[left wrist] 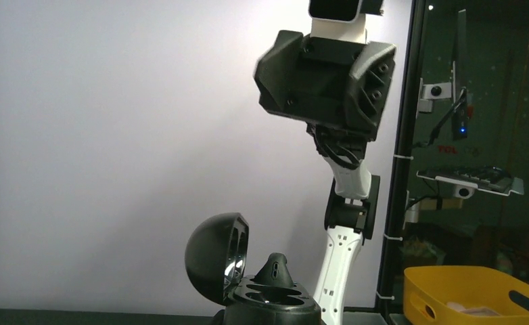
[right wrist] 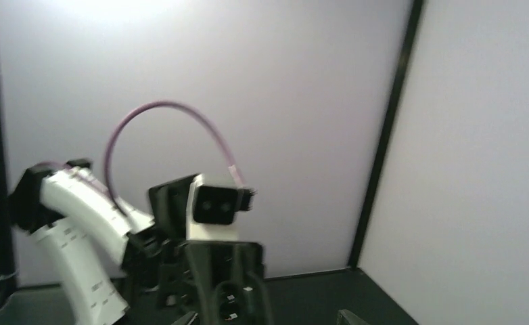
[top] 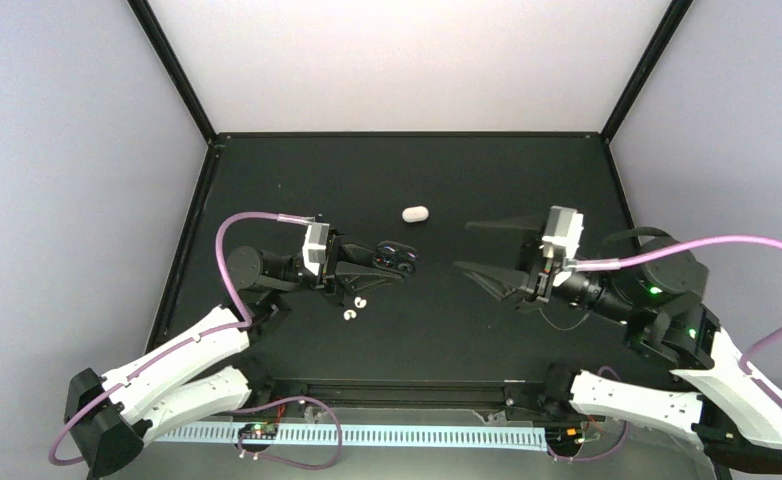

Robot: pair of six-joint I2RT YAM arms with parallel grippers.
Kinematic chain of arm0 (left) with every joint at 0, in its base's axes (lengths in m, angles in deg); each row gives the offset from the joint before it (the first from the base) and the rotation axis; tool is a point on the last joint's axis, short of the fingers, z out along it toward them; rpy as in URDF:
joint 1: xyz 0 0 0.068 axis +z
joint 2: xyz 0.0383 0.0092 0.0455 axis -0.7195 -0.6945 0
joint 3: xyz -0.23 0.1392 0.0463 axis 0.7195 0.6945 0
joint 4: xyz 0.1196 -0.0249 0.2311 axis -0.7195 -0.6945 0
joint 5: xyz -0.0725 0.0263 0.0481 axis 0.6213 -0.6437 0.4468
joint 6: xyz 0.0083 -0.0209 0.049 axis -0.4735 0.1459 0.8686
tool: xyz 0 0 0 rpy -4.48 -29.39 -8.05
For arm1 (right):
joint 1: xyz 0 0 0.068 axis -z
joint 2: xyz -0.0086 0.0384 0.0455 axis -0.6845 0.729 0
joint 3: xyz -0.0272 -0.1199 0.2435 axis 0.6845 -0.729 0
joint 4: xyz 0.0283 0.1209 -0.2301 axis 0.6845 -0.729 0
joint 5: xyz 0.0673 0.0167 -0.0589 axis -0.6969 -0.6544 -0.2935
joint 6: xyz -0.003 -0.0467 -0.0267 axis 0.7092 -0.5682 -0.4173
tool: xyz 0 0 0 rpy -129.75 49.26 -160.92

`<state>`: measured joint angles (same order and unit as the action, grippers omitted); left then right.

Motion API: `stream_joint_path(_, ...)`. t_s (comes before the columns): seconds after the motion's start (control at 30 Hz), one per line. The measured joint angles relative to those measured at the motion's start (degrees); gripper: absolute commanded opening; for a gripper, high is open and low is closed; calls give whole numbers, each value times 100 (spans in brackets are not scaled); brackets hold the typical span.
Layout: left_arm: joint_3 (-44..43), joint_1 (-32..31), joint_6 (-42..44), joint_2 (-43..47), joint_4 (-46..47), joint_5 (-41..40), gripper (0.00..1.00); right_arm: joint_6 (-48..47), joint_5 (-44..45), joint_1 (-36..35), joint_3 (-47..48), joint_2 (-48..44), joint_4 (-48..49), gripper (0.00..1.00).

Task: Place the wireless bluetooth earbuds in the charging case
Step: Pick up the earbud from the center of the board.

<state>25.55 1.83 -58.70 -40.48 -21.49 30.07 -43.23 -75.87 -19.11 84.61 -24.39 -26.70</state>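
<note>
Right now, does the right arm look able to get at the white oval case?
Probably yes: the white oval case lies alone on the table beyond the open right gripper, nothing between them. The left gripper, shut on a black open case, is off to one side.

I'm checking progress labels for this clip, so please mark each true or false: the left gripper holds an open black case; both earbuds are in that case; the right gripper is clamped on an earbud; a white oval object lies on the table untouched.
1. The left gripper holds a black case with its lid open. True.
2. Both earbuds sit in that case. False: the two white earbuds lie on the table beside the left gripper.
3. The right gripper is clamped on an earbud. False: its jaws stand wide apart and nothing shows between them.
4. A white oval object lies on the table, touched by neither gripper. True.
</note>
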Motion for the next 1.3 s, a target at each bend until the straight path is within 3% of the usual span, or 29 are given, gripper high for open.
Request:
stream_joint_path(0.3,179,-15,-55,177,9,-42,2,553,1757,310,87,136,-149,61)
stream_joint_path(0.47,354,-15,-79,459,-44,-90,1,1705,1427,2986,-898,422,-299,56)
stream_joint_path(0.6,492,-15,-59,804,-192,-133,2,2529,1231,3757,-2573,463,-389,52)
stream_joint_path(0.83,616,-15,168,1329,-767,-153,2,3650,1292,4345,-4701,356,-328,44)
stream_joint_path(1.03,726,-15,363,1523,-1121,-153,2,4124,1685,4671,-4929,741,219,40)
stream_joint_path(1.3,778,-15,472,1768,-1384,-153,2,4212,1930,5029,-4601,2146,828,42)
